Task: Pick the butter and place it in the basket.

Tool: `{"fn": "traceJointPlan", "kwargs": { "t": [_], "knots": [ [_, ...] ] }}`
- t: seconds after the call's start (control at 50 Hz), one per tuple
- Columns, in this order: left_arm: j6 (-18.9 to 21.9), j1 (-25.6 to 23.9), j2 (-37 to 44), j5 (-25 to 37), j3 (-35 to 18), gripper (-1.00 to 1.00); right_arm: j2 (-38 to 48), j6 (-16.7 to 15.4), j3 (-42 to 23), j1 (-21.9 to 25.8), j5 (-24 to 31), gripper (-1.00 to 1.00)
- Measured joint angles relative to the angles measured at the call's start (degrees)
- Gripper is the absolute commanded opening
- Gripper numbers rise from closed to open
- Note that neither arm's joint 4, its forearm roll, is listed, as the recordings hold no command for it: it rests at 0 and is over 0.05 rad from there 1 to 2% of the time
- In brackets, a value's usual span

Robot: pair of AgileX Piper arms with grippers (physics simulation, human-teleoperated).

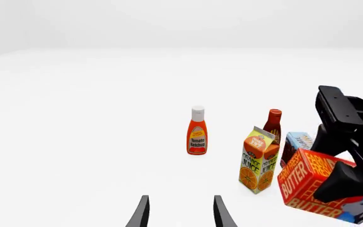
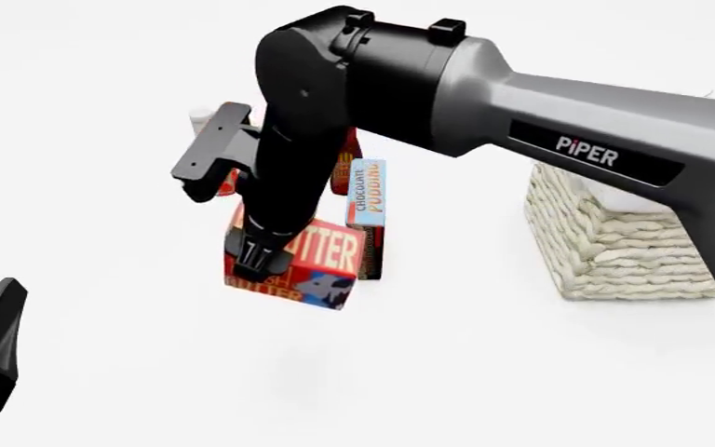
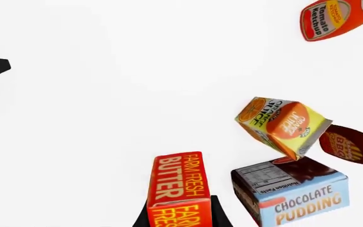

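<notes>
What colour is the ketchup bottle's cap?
White. The ketchup bottle is red-orange with a white cap, clearest in the left wrist view.

The red-orange butter carton hangs tilted, clear of the table; the cream wicker basket stands at its three o'clock.

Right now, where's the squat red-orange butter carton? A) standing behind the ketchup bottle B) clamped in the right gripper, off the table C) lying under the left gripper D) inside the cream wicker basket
B: the right gripper is shut on the squat red-orange butter carton, which hangs tilted above its shadow on the table, left of the cream wicker basket; the left gripper is open with nothing between its fingers.
</notes>
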Motion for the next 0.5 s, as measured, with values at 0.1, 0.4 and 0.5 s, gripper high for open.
{"fn": "traceJointPlan", "kwargs": {
  "t": [0.1,0.4,0.5],
  "knots": [
    [0.00,0.00,0.00,0.00,0.00,1.00,-1.24,0.18,-0.04,-0.68,0.18,-1.00],
    [0.00,0.00,0.00,0.00,0.00,1.00,-5.51,1.39,1.26,-2.24,-0.80,-1.00],
    [0.00,0.00,0.00,0.00,0.00,1.00,-7.14,1.85,1.78,-3.26,-1.22,-1.00]
  ]
}}
